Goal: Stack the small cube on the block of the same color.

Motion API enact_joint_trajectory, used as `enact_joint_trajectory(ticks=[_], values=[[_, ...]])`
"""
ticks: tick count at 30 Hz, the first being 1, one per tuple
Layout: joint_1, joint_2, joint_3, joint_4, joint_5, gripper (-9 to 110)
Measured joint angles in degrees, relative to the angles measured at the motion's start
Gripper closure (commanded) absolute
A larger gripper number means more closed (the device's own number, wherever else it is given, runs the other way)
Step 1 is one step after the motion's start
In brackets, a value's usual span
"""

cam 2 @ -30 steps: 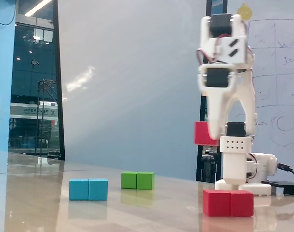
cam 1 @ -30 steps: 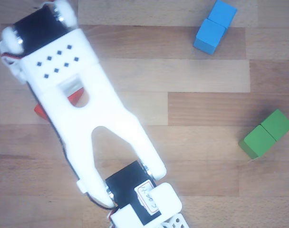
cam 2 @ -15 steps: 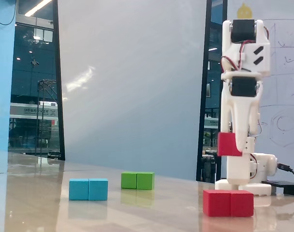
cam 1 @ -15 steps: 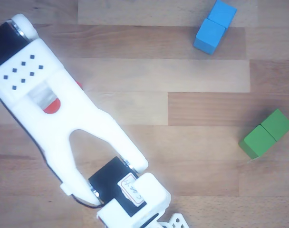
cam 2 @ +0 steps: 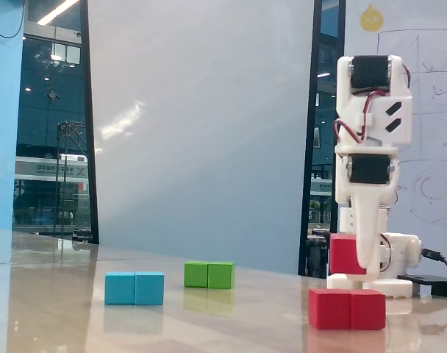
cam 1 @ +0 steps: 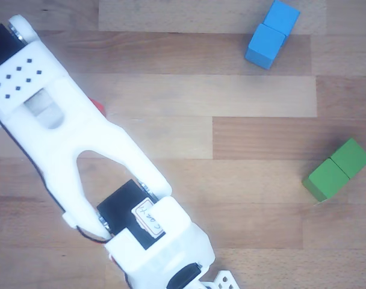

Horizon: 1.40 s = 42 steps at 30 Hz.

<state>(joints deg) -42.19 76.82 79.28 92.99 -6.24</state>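
In the fixed view my gripper (cam 2: 356,257) points straight down and is shut on the small cube (cam 2: 344,254), a plain red cube. The cube hangs a short way above the red block (cam 2: 347,309), which lies on the table at the front right with a seam across its middle. A narrow gap separates the two. In the other view, from above, the white arm (cam 1: 68,132) covers the gripper and both red pieces. Only a red sliver (cam 1: 99,107) peeks out at the arm's right edge, and I cannot tell which piece it belongs to.
A blue oblong block (cam 2: 134,287) (cam 1: 271,34) and a green oblong block (cam 2: 209,274) (cam 1: 336,169) lie on the wooden table, well apart from the red block. The arm's base (cam 2: 370,283) stands just behind the red block.
The arm has swung over the red block and come down, carrying the small cube from high on the left to just above the block.
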Motion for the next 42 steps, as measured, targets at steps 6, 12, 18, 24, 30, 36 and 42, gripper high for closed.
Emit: enact_joint_trajectory(ticks=[6, 12, 18, 24, 30, 36, 42], values=[[2.02, -1.58, 0.00, 0.00, 0.00, 100], [2.02, -3.43, 0.00, 0.00, 0.00, 100], [2.11, -4.75, 0.00, 0.00, 0.00, 100], [2.11, -4.75, 0.00, 0.00, 0.00, 99], [2.11, -4.75, 0.00, 0.00, 0.00, 87], [2.11, -4.75, 0.00, -0.09, 0.00, 74], [2.11, -4.75, 0.00, -0.09, 0.00, 69]])
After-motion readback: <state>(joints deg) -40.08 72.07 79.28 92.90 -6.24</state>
